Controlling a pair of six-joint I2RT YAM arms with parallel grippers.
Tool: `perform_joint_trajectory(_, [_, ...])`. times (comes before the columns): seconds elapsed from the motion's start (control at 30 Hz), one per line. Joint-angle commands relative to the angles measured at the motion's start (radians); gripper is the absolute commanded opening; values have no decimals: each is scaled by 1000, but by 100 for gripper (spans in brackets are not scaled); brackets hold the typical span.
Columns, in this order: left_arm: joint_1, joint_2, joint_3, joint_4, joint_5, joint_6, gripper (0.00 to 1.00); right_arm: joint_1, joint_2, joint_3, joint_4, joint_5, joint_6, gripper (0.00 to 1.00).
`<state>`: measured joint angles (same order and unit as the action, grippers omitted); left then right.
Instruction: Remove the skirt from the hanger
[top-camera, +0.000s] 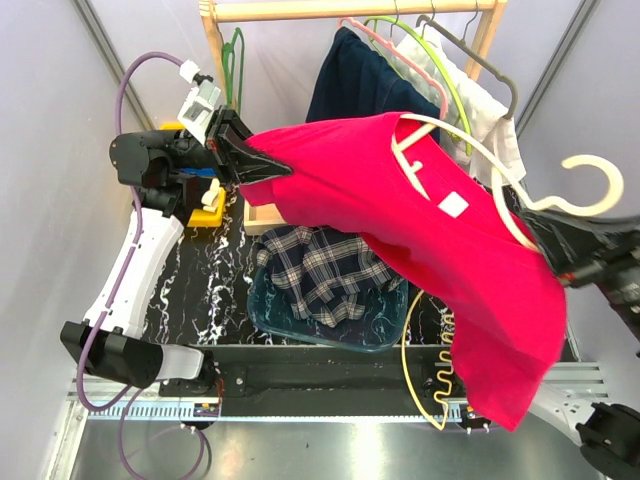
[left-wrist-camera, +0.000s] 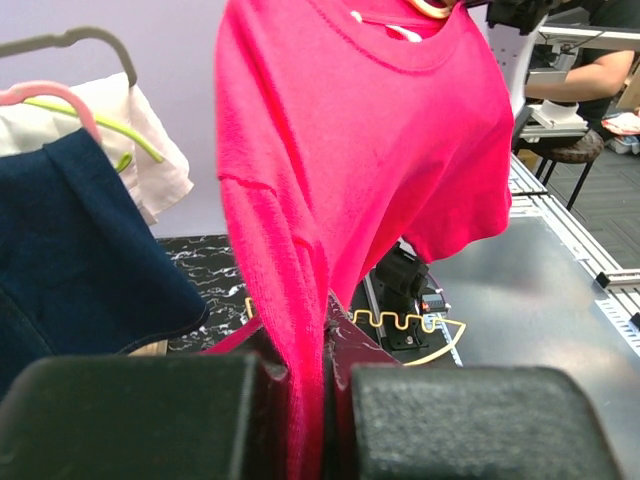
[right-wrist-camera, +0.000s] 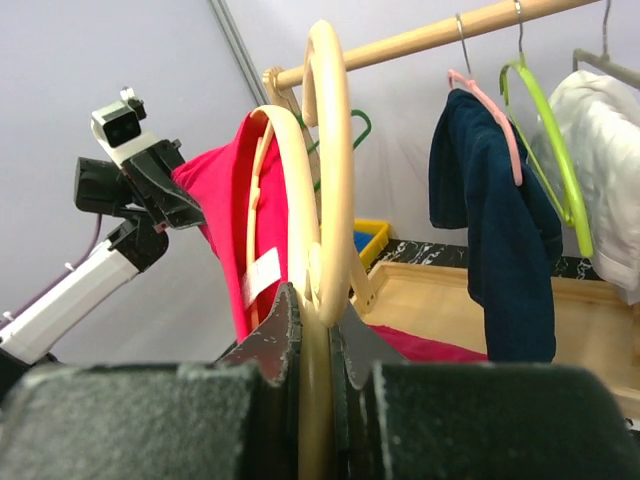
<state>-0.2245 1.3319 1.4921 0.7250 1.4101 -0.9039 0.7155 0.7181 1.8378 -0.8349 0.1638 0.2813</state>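
Note:
The dark navy skirt (top-camera: 350, 85) hangs on the pale pink hanger (top-camera: 372, 38) on the wooden rail, untouched; both also show in the left wrist view (left-wrist-camera: 70, 250) (left-wrist-camera: 50, 93) and the right wrist view (right-wrist-camera: 490, 230) (right-wrist-camera: 490, 105). My left gripper (top-camera: 262, 165) (left-wrist-camera: 310, 345) is shut on a fold of a red T-shirt (top-camera: 400, 210) (left-wrist-camera: 350, 150), stretched out in front of the rack. My right gripper (top-camera: 560, 262) (right-wrist-camera: 322, 310) is shut on the cream hanger (top-camera: 590, 206) (right-wrist-camera: 330, 150) inside that T-shirt's collar.
A plaid shirt (top-camera: 320, 270) lies in a clear bin below the T-shirt. On the rail (top-camera: 350, 8) hang a green wire hanger (top-camera: 235, 60), a lime hanger (top-camera: 440, 70), and a grey hanger (top-camera: 480, 60) with a white garment (top-camera: 490, 110). A yellow hanger (top-camera: 425, 380) lies near the table's front.

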Motion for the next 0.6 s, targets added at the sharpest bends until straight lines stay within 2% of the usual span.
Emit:
perform_joint_trajectory(0.0, [13, 9, 53, -10, 12, 33, 5, 53, -135, -9, 209, 388, -34, 0])
perform_joint_trajectory(0.27, [7, 3, 59, -68, 20, 74, 5, 93, -239, -121, 488, 428, -186, 0])
perform_joint_trajectory(0.43, [7, 1, 68, -84, 17, 83, 6, 139, -217, -227, 614, 466, -231, 0])
perform_joint_trajectory(0.5, [5, 3, 86, -96, 15, 85, 6, 137, -181, -261, 782, 480, -342, 0])
perform_joint_trajectory(0.53, [5, 6, 97, -108, 16, 92, 6, 134, -151, -328, 886, 477, -435, 0])
perform_joint_trajectory(0.57, [2, 7, 109, -140, 18, 102, 7, 136, -135, -374, 1103, 458, -476, 0])
